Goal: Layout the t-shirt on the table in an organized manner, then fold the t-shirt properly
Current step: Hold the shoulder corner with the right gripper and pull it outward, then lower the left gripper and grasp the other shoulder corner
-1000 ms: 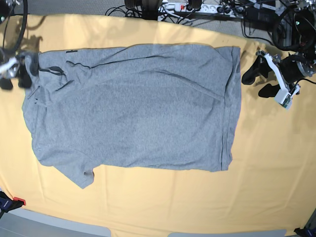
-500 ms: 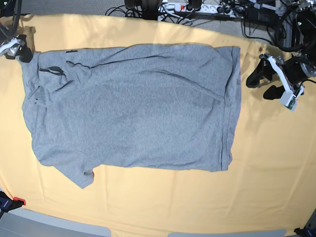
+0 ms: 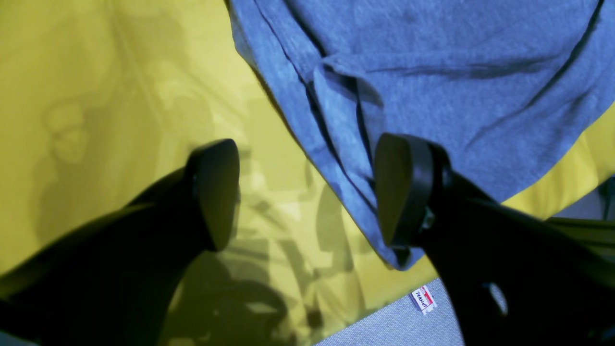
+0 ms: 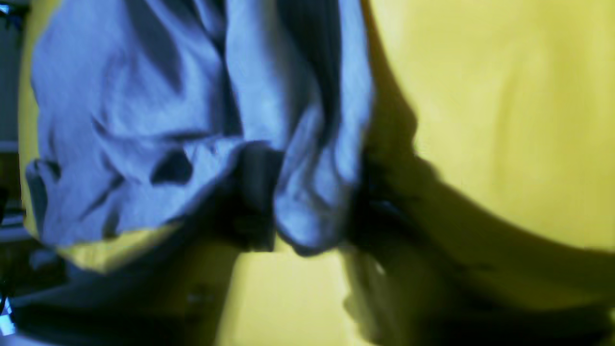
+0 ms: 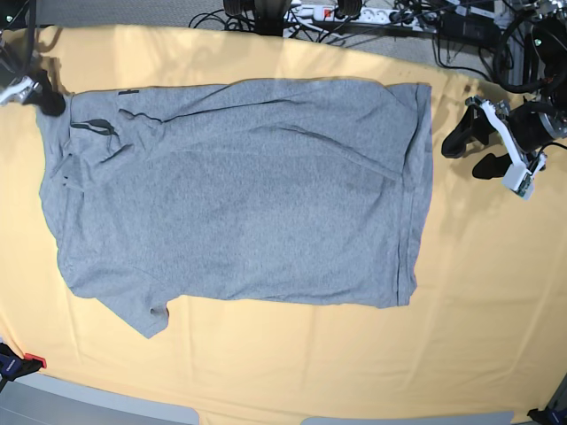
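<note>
The grey t-shirt (image 5: 239, 195) lies spread flat on the yellow-orange table (image 5: 283, 372), hem to the right, one sleeve at the front left. My right gripper (image 5: 42, 96) sits at the shirt's far left corner. In the blurred right wrist view a bunched fold of the t-shirt (image 4: 307, 211) fills the gap between its dark fingers (image 4: 254, 192), which press on it from both sides. My left gripper (image 5: 471, 146) hangs open just right of the hem's far corner. Seen from the left wrist, its fingers (image 3: 216, 192) straddle the hem edge of the t-shirt (image 3: 456, 72) without touching it.
Cables and a power strip (image 5: 337, 13) run along the floor beyond the table's far edge. A dark clamp (image 5: 18, 363) holds the cloth at the front left corner. Grey floor with a small label (image 3: 423, 298) shows past the table edge near my left gripper.
My right gripper has moved from beside the shoulder toward the far edge, onto the shirt's corner, and closed on fabric. My left gripper drifted slightly right, still open. The shirt lies as before.
</note>
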Controlling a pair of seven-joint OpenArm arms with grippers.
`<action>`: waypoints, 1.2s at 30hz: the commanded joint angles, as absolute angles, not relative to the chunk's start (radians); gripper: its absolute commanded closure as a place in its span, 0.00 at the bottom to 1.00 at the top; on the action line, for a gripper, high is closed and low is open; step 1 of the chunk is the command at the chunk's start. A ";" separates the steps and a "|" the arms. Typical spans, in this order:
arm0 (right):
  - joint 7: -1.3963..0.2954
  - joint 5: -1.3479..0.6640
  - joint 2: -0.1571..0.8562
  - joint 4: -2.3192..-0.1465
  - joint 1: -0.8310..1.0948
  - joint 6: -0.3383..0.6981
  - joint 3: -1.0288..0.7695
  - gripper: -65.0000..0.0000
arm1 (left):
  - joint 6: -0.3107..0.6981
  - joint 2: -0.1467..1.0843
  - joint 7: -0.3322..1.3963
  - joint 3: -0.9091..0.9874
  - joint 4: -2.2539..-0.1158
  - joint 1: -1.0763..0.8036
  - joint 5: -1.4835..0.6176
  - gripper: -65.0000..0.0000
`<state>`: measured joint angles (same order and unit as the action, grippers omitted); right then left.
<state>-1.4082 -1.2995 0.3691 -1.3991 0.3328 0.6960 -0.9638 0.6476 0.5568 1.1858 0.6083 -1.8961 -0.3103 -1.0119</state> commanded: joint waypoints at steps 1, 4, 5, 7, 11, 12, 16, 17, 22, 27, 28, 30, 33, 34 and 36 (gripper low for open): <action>-1.396 -1.346 0.409 -1.412 0.333 0.698 -0.970 0.95 | 0.650 0.577 1.167 0.618 -1.909 -0.305 -1.029 0.31; -1.396 -1.360 0.443 -1.412 0.333 0.698 -0.970 1.00 | 0.650 0.585 1.168 0.617 -1.909 -0.305 -1.031 0.31; -1.396 -1.356 0.455 -1.412 0.333 0.698 -0.970 1.00 | 0.650 0.588 1.168 0.617 -1.909 -0.305 -1.033 0.31; -1.396 -1.353 0.480 -1.412 0.333 0.698 -0.970 1.00 | 0.651 0.595 1.176 0.617 -1.909 -0.305 -1.053 0.31; -1.396 -1.312 0.514 -1.412 0.333 0.698 -0.970 1.00 | 0.670 0.624 1.206 0.617 -1.909 -0.305 -1.094 0.31; -1.396 -1.299 0.519 -1.412 0.333 0.698 -0.970 1.00 | 0.673 0.635 1.209 0.617 -1.909 -0.305 -1.097 0.31; -1.396 -1.282 0.521 -1.412 0.333 0.698 -0.970 1.00 | 0.667 0.651 1.213 0.618 -1.909 -0.305 -1.095 0.31; -1.396 -1.282 0.522 -1.412 0.333 0.698 -0.970 1.00 | 0.658 0.650 1.213 0.618 -1.909 -0.306 -1.087 0.31; -1.396 -1.279 0.528 -1.412 0.336 0.698 -0.970 1.00 | 0.611 0.627 1.213 0.623 -1.909 -0.349 -1.043 0.31; -1.396 -1.283 0.530 -1.412 0.335 0.698 -0.970 1.00 | 0.596 0.514 1.211 0.729 -1.909 -0.421 -1.031 0.31; -1.396 -1.283 0.530 -1.412 0.335 0.698 -0.970 1.00 | 0.590 0.493 1.212 0.764 -1.909 -0.435 -1.039 0.31; -1.396 -1.283 0.530 -1.412 0.336 0.698 -0.970 1.00 | 0.591 0.451 1.211 0.820 -1.909 -0.474 -1.067 0.31; -1.396 -1.285 0.530 -1.412 0.335 0.698 -0.970 1.00 | 0.621 0.399 1.209 0.834 -1.909 -0.531 -1.090 0.31; -1.396 -1.293 0.530 -1.412 0.335 0.698 -0.970 1.00 | 0.621 0.381 1.204 0.833 -1.909 -0.541 -1.089 0.31; -1.396 -1.327 0.530 -1.412 0.335 0.698 -0.970 1.00 | 0.620 0.342 1.204 0.833 -1.909 -0.542 -1.065 0.31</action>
<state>-1.4086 -1.3041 0.4984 -1.3983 0.3359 0.6933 -0.9623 0.6144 0.3225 1.2301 0.8249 -1.8946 -0.5465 -1.0481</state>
